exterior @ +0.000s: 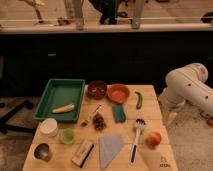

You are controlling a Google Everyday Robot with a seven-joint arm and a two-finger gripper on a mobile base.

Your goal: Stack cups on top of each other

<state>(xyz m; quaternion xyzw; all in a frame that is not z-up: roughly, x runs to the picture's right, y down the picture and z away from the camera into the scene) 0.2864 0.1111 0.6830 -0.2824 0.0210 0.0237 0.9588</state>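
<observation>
The pale green translucent cup point(67, 136) stands upright near the front left of the wooden table point(150, 160). The shiny silver metal cup point(42, 151) stands apart from it, at the front left corner. The two cups are side by side, not stacked. My gripper point(170, 118) hangs at the end of the white arm point(187, 87), beside the table's right edge. It is far from both cups and holds nothing that I can see.
A green tray point(47, 97) holds a banana point(63, 108). A white round tub point(48, 127) sits behind the cups. Also here: dark brown bowl point(96, 89), orange bowl point(118, 92), green chili point(138, 99), sponge point(118, 113), grapes point(99, 121), spoon point(91, 116), dish brush point(136, 135), peach point(153, 138), grey cloth point(110, 148), block point(82, 153).
</observation>
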